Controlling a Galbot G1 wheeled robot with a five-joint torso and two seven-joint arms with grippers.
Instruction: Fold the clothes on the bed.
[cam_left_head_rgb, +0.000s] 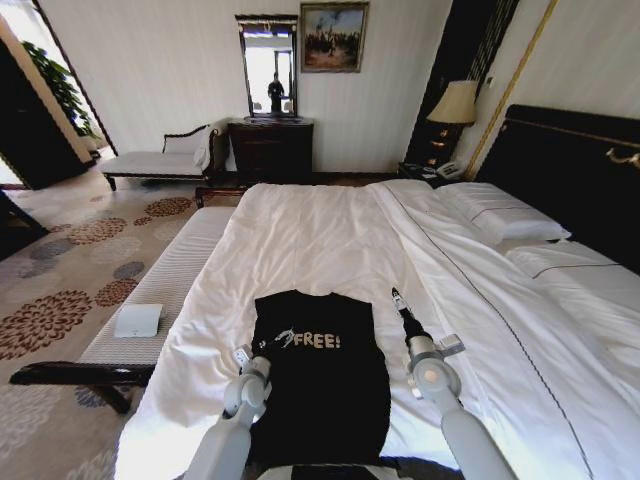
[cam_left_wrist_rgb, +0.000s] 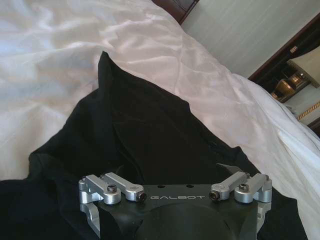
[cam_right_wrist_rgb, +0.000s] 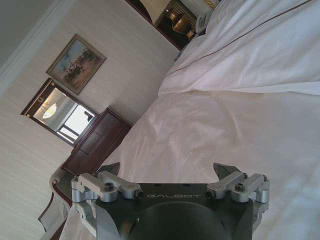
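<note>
The black T-shirt (cam_left_head_rgb: 318, 375) lies flat near the foot of the bed (cam_left_head_rgb: 330, 240), lettering up. The left hand (cam_left_head_rgb: 285, 338) sits on its chest, fingers apart. The right hand (cam_left_head_rgb: 397, 298) hangs over bare sheet just beside the shirt, fingers apart. 2 pillows (cam_left_head_rgb: 500, 215) lie well apart, a bench (cam_left_head_rgb: 150, 300) alongside.

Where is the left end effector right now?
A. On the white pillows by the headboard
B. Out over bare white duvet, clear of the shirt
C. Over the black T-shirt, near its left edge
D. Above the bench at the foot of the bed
C: the head view shows the left end effector at the left edge of the black T-shirt, and the left wrist view shows black fabric directly ahead of it.
</note>
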